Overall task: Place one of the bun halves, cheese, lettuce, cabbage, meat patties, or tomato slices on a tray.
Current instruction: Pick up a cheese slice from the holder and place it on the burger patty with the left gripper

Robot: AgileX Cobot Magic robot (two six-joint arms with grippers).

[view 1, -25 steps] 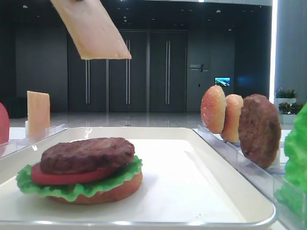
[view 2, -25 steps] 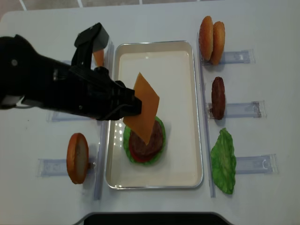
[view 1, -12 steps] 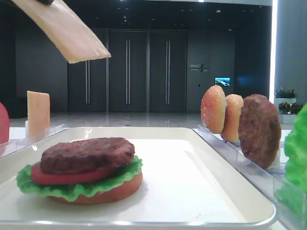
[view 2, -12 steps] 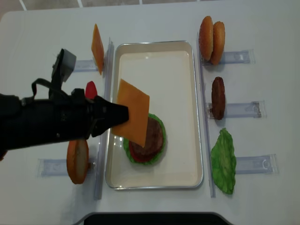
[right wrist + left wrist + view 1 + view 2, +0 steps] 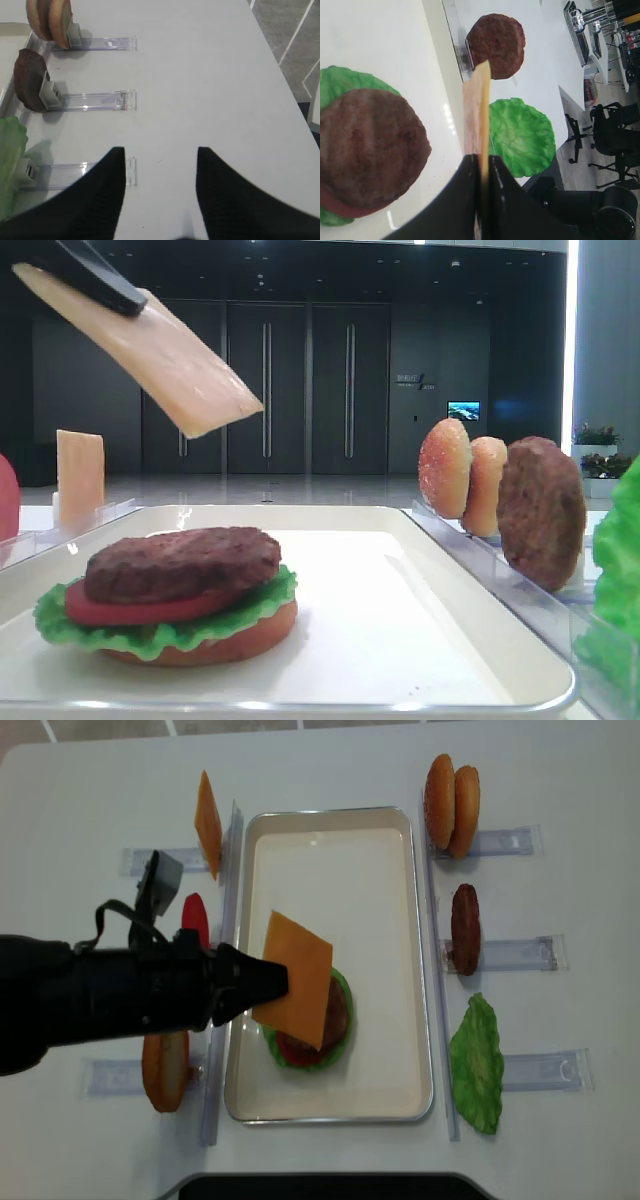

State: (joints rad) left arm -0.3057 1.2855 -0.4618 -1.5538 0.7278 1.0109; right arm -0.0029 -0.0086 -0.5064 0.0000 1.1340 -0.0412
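My left gripper (image 5: 272,983) is shut on a thin pale orange cheese slice (image 5: 296,979), gripped by its left edge. The slice hangs tilted in the air (image 5: 160,350) over the left part of a stack on the cream tray (image 5: 340,870). That stack is a bun half (image 5: 215,642), lettuce (image 5: 150,638), a tomato slice (image 5: 125,612) and a meat patty (image 5: 180,562) on top. In the left wrist view the cheese (image 5: 479,105) stands edge-on between the fingers, right of the patty (image 5: 367,145). My right gripper (image 5: 160,160) stands open over bare table.
Clear racks flank the tray. On its right stand two bun halves (image 5: 452,792), a patty (image 5: 465,928) and a lettuce leaf (image 5: 478,1063). Left of the tray are another cheese slice (image 5: 208,812), a tomato slice (image 5: 195,918) and a bun half (image 5: 165,1057).
The left arm has swung round and now points across the tray's left rim. The held cheese has come lower and sits over the stack. The right gripper is unseen earlier.
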